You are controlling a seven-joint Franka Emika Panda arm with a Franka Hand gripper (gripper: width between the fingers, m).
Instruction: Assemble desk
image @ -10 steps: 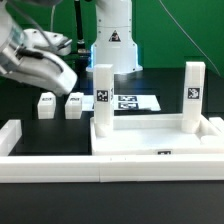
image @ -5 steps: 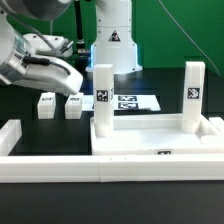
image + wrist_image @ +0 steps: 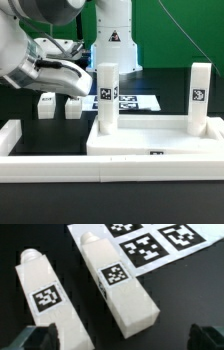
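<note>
Your gripper (image 3: 122, 340) hangs with fingers apart and empty, so centre them squarely across the white square plastic block leg (image 3: 118, 283) lying beside the marker board (image 3: 155, 246) edge, clearing its twin (image 3: 45, 291).

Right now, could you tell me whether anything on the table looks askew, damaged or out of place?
Nothing stands out. Two legs stand upright on the tabletop panel; two loose legs lie side by side beside the marker board, under the open gripper.
</note>
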